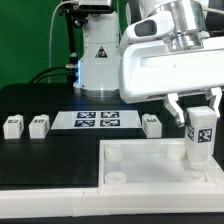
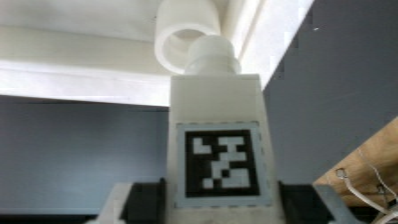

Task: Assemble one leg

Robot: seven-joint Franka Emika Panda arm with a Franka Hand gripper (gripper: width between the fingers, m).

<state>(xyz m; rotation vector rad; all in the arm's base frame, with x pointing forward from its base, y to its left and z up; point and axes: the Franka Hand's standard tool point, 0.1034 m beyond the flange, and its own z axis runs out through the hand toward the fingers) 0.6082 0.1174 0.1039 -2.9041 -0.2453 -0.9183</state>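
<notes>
My gripper [image 1: 197, 108] is shut on a leg [image 1: 200, 133], a small white blocky peg with a black-and-white tag on its face. It hangs upright over the near right corner of the large white tray-like part [image 1: 130, 160], its lower end near a corner socket. In the wrist view the leg [image 2: 217, 120] fills the middle between the two fingers [image 2: 143, 205], its rounded end pointing at a round socket [image 2: 187, 40] of the white part. Three more legs [image 1: 13, 126] [image 1: 39, 125] [image 1: 152, 125] lie on the black table.
The marker board [image 1: 97, 121] lies flat on the table between the loose legs. A white robot base [image 1: 95, 60] stands at the back. The black table ends at a white strip along the front.
</notes>
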